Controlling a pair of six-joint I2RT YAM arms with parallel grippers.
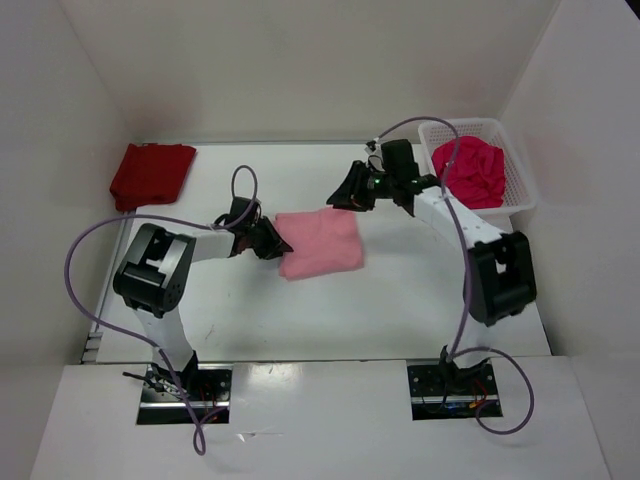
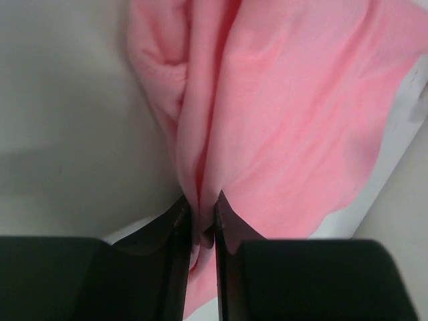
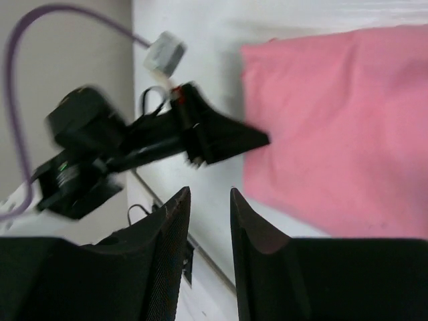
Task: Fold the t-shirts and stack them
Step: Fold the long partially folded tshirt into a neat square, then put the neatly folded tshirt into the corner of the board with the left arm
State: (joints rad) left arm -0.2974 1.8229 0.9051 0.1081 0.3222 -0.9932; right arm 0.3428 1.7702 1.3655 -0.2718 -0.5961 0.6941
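A folded light pink t-shirt (image 1: 320, 243) lies mid-table. My left gripper (image 1: 277, 241) is at its left edge; in the left wrist view the gripper (image 2: 202, 207) is shut on a pinched ridge of the pink cloth (image 2: 281, 114). My right gripper (image 1: 340, 199) hovers just past the shirt's far right corner. It is open (image 3: 209, 194) with only bare table between its fingers, and the pink shirt (image 3: 334, 127) lies to its right. A dark red t-shirt (image 1: 150, 173) lies folded at the far left. A magenta t-shirt (image 1: 472, 170) sits crumpled in the basket.
The white mesh basket (image 1: 520, 165) stands at the far right corner. White walls close in the table on the left, back and right. The left arm's cable (image 1: 110, 235) loops over the table's left side. The left gripper's body (image 3: 221, 137) shows in the right wrist view.
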